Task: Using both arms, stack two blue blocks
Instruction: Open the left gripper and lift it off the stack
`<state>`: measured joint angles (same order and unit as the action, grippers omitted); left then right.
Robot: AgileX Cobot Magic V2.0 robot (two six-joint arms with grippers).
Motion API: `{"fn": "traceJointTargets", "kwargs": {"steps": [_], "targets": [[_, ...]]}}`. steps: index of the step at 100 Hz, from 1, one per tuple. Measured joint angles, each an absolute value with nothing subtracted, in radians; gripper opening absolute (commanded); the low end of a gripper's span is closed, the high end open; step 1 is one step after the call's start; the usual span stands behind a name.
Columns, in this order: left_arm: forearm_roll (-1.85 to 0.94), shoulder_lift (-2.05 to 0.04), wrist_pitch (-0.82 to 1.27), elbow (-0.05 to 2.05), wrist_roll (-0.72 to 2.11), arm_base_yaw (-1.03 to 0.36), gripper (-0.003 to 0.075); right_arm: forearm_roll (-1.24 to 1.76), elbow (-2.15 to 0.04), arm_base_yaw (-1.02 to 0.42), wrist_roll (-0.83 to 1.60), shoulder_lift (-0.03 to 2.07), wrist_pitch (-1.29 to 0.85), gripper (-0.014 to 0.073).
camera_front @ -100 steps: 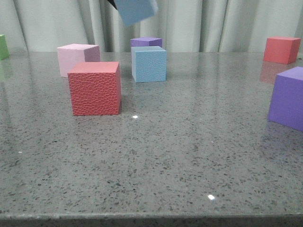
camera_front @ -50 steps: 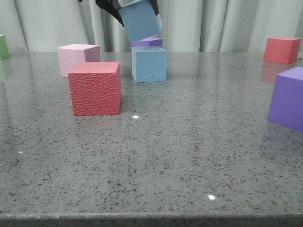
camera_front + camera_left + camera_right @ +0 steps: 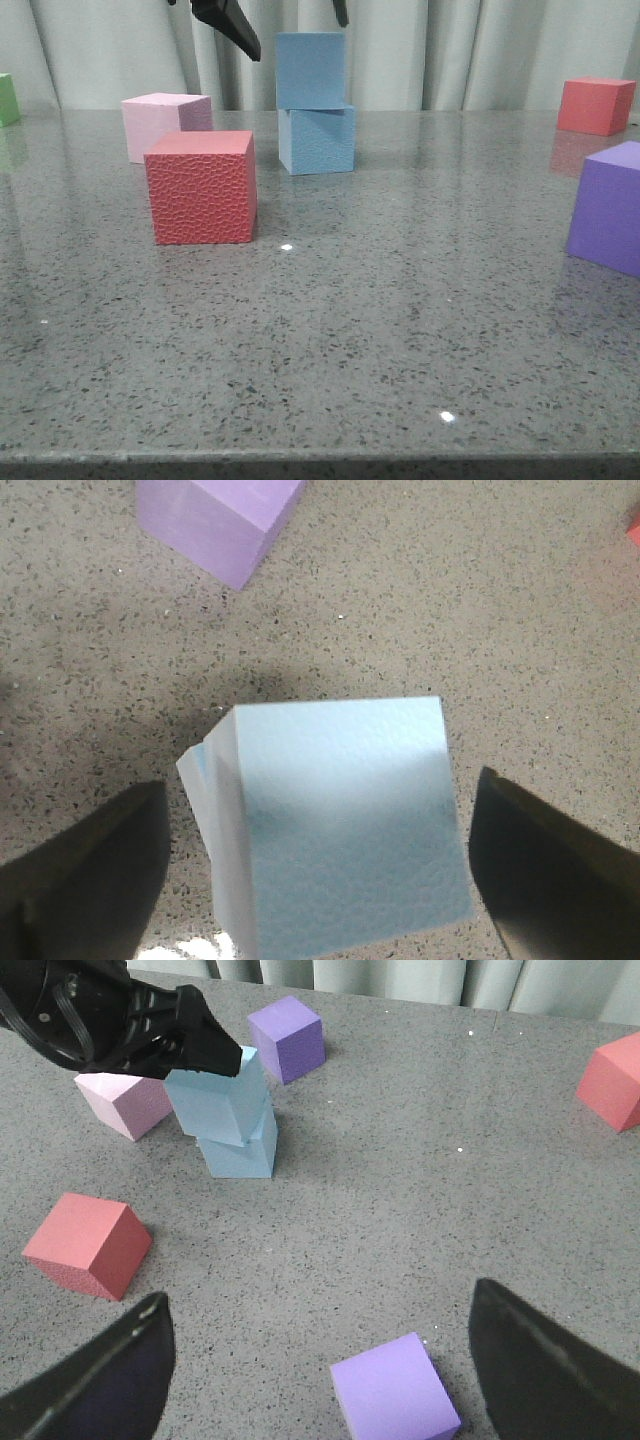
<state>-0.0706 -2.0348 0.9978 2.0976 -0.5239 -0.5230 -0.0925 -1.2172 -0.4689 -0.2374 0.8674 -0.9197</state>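
- With the jaws of the left gripper (image 3: 315, 870) spread wide of the upper blue block (image 3: 310, 70), best to lift straight up; no sideways brush; stack slightly skewed on the lower blue block (image 3: 317, 140) mid-table.
- Nearer the camera: right gripper (image 3: 320, 1375) hovering with fingers apart and nothing between them, clear of the work; purple cube (image 3: 608, 207) at the right; red cube (image 3: 201, 186) near the stack.
- Farther back: pink cube (image 3: 160, 122) just beside the stack; second purple cube (image 3: 287, 1038) behind it; none in the exit path overhead.
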Motion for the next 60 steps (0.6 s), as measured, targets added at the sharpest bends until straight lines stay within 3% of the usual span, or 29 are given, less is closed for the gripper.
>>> {"fn": "traceJointTargets", "kwargs": {"steps": [39, 60], "targets": [[0.080, -1.897, 1.045, 2.098, -0.471, -0.632, 0.0585, -0.092, -1.197, -0.469, -0.237, 0.851, -0.895, 0.0600], [0.227, -1.818, 1.075, 2.098, -0.466, -0.730, 0.0505, -0.092, -1.066, -0.469, -0.237, 0.751, -0.769, 0.0600]]}}
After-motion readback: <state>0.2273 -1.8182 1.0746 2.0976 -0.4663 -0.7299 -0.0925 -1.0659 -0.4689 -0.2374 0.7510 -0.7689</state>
